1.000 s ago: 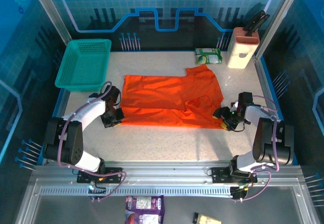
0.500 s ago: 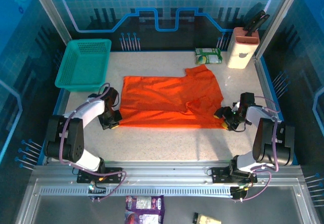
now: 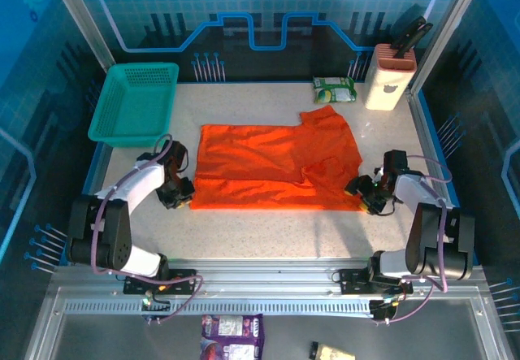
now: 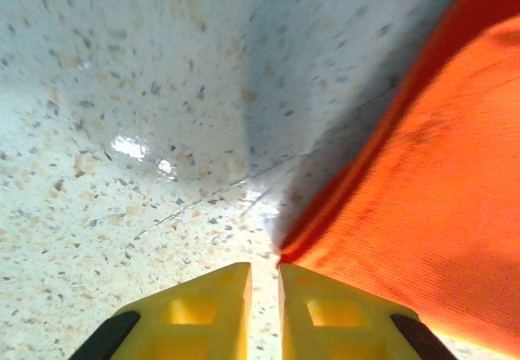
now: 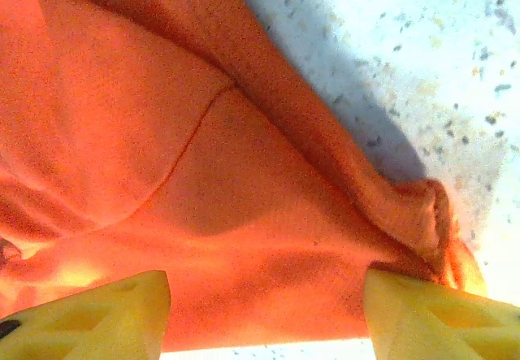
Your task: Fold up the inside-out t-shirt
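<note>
The t-shirt (image 3: pixel 272 169) lies long axis left-right (basket (image 3: pixel 134 100) far-left); right end effector (image 3: pixel 364 194) released, left end effector (image 3: pixel 182 193) unclear.

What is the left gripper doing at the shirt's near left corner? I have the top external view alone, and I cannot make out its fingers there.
Observer: In the left wrist view the left gripper has its yellow fingers a narrow slit apart, and bare table shows through the slit.
Operator: So nothing is in it?
Observer: Nothing. The orange t-shirt ends with its edge just beside one fingertip, not between the two.
Operator: And the right side?
Observer: In the right wrist view the right gripper stands wide open, its fingers straddling a wrinkled fold of cloth, apparently without pinching it.
</note>
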### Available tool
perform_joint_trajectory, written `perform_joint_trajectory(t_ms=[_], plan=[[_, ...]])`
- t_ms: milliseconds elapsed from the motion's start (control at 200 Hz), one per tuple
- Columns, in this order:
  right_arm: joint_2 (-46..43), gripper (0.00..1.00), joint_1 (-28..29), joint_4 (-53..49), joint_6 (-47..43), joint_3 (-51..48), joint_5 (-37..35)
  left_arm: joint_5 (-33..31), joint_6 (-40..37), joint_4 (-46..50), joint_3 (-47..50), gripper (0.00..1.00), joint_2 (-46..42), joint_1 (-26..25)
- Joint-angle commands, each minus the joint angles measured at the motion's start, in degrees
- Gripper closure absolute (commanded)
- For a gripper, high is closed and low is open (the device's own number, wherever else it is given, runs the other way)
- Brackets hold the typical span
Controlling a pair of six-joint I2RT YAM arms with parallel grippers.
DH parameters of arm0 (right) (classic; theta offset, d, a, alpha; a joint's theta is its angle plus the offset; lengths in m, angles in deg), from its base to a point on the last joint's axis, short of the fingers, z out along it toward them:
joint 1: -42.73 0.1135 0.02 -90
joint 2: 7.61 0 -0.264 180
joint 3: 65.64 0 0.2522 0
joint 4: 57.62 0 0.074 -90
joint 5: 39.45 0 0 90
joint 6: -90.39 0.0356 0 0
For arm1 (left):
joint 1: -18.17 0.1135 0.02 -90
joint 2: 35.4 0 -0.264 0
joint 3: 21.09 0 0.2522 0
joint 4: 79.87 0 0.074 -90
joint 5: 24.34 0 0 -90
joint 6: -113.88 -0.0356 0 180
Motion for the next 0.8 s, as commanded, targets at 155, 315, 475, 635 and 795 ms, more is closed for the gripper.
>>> perform_joint_trajectory(t_ms=[155, 315, 475, 635, 795], plan=[[-0.02, 0.36, 8.36, -3.26, -2.37, 7.79, -0.62, 2.39, 0.72, 1.92, -9.44, 0.82, 1.37, -2.32], [7.7, 0.36, 11.97, 1.64, -4.75, 11.69, 6.13, 3.33, 1.53, -2.19, -14.25, 0.85, 9.73, -6.76], [14.42, 0.36, 12.08, 5.92, -5.11, 15.74, 7.71, 1.85, 1.2, -5.31, -17.3, 0.89, 17.88, -7.16], [17.99, 0.37, 10.41, 5.32, -5.12, 16.17, 2.9, -1.59, -0.4, -4.96, -19.53, 0.91, 23.98, -5.92], [18.47, 0.37, 7.88, 5.57, -4.22, 13.64, 0.68, -1.9, -1.32, -5.43, -18.47, 0.92, 26.56, -3.76]])
